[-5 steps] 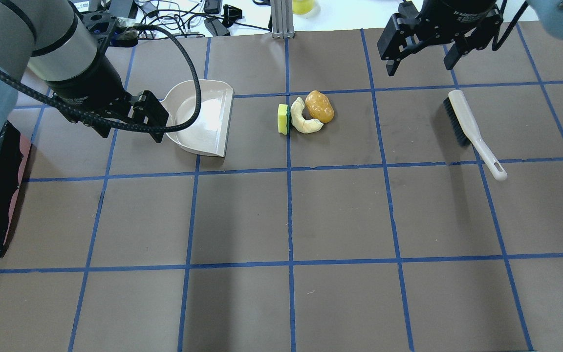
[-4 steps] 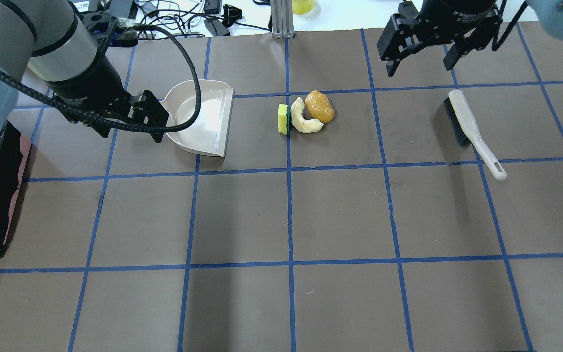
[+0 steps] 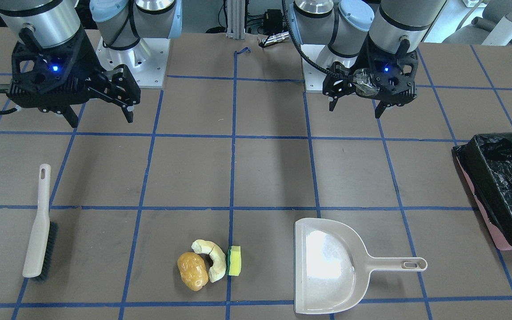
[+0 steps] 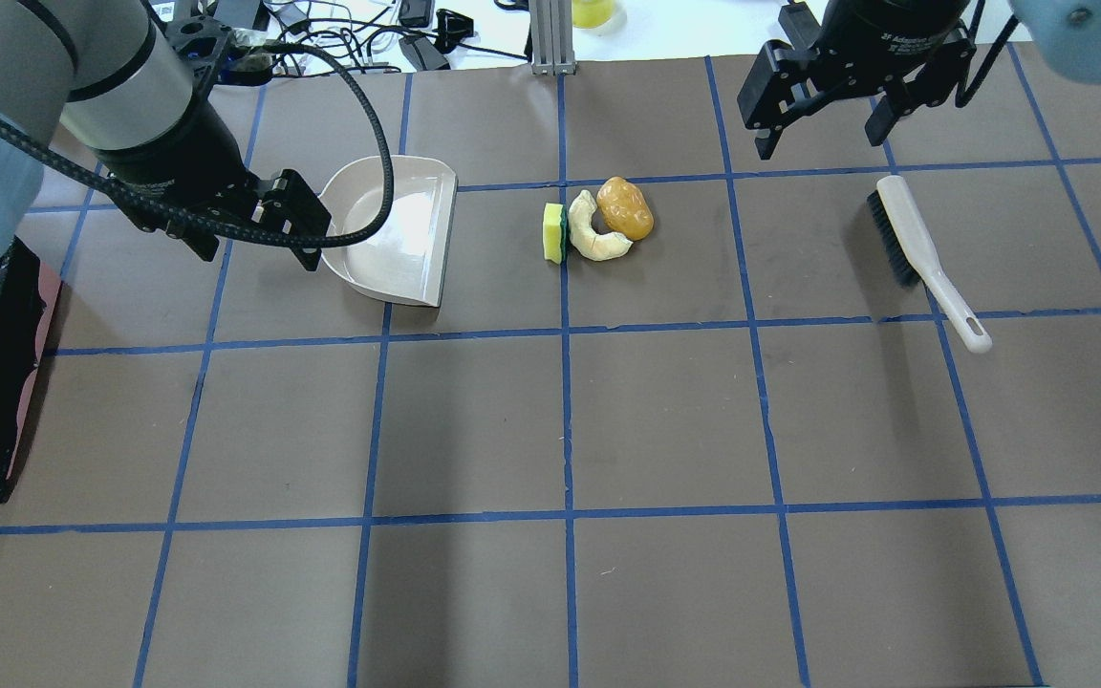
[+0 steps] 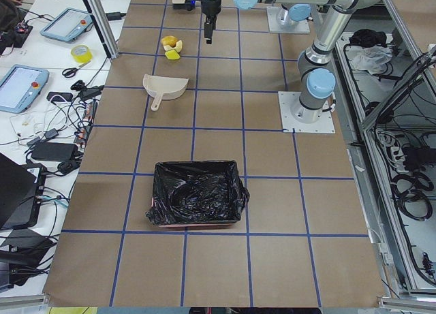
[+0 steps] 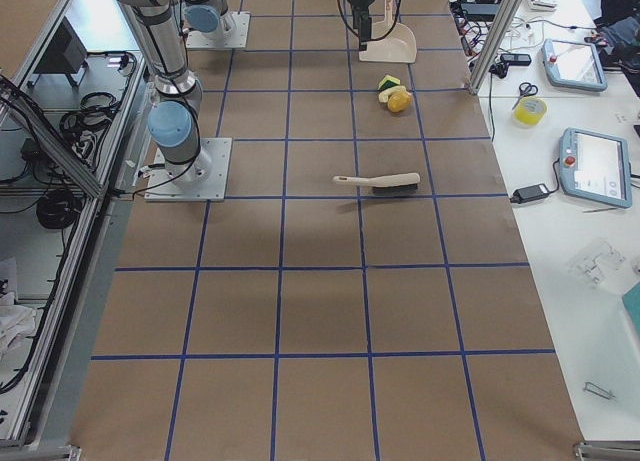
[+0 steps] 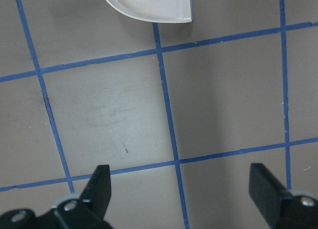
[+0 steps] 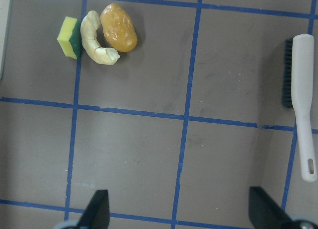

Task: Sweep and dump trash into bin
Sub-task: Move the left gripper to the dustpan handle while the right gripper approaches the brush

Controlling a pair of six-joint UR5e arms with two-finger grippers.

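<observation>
The left claw (image 3: 356, 108) hung in the air at the upper right of the front-facing view, its jaws spread wide and gripping nothing. In its own wrist view only bare tabletop showed between them. The right claw (image 3: 100, 117), at the upper left of that view, was likewise wide apart and empty.

Just right of the left claw in the overhead view lay the beige plastic dustpan (image 4: 398, 234), flat on the brown tabletop with its blue tape grid (image 4: 665, 420). It had nothing in its tray, and its open lip faced the frame's centre. Below the right claw, at the right of that view, lay the white-handled hand brush with black bristles (image 4: 914, 244). No claw touched either tool.

The trash sat in a tight cluster at the upper centre of the overhead view, apart from the dustpan's lip. It comprised a small yellow sponge with green backing (image 4: 553, 232), a pale curved crescent piece (image 4: 593, 231) and a glossy golden-brown potato-like lump (image 4: 625, 207), each touching the next.

The pink rectangular bin lined with a crinkled black plastic bag (image 5: 196, 195) stood at the far left edge of the overhead view, well apart from the rest. It looked empty, though the dark folds made that hard to confirm.

By my reading, the task had barely begun. Taking up the brush and dustpan, sweeping the three pieces in, carrying them over and dumping them were all left to do.
</observation>
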